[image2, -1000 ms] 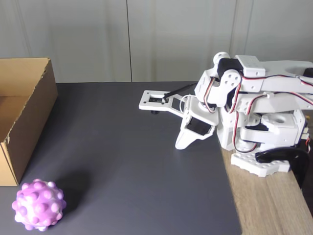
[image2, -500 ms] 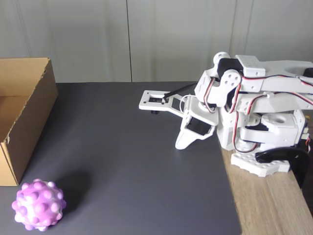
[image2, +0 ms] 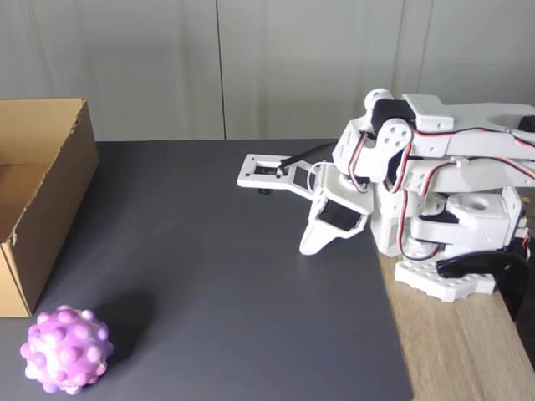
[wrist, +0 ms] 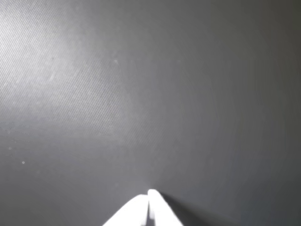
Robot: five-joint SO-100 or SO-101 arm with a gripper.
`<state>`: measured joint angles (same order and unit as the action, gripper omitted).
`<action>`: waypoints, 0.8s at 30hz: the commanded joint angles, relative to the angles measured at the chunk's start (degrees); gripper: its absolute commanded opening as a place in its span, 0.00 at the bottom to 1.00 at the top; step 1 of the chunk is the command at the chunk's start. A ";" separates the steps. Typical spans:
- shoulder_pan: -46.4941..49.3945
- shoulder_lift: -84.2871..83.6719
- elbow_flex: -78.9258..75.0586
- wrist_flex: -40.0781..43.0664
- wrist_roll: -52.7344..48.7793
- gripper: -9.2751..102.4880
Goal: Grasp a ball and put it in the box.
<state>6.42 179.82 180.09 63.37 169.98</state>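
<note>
Nothing differs between the earlier frames and this moment: the arm, the ball and the box all sit where they did a second ago.

The tabletop is covered by a dark grey mat that runs from the back wall to the near edge of the fixed view; on the right the mat ends in a straight edge, and bare wood continues beyond it. The wide middle of the mat lies open between the arm and the left side.

The box, brown cardboard with its top open, stands at the left edge of the fixed view, cut off by the frame, its long wall facing the open mat.

The white arm is folded low on its base at the right, the base clamped on the wood strip. Its pincer points nearly level over the mat just left of the base, tips touching or nearly touching the surface. In the wrist view the pincer shows its two white tips pressed together over bare mat.

The ball, pink-purple and bumpy, rests on the mat in the near left corner, just beside the box's near corner and well apart from the pincer.
</note>
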 commanded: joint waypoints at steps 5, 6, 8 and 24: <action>-0.70 -0.44 0.18 0.79 0.00 0.08; -0.70 -0.44 0.18 0.79 0.00 0.09; -0.70 -0.44 0.18 0.79 0.00 0.09; 10.81 -0.44 -0.53 -1.32 9.76 0.09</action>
<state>16.26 179.82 180.26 63.19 178.15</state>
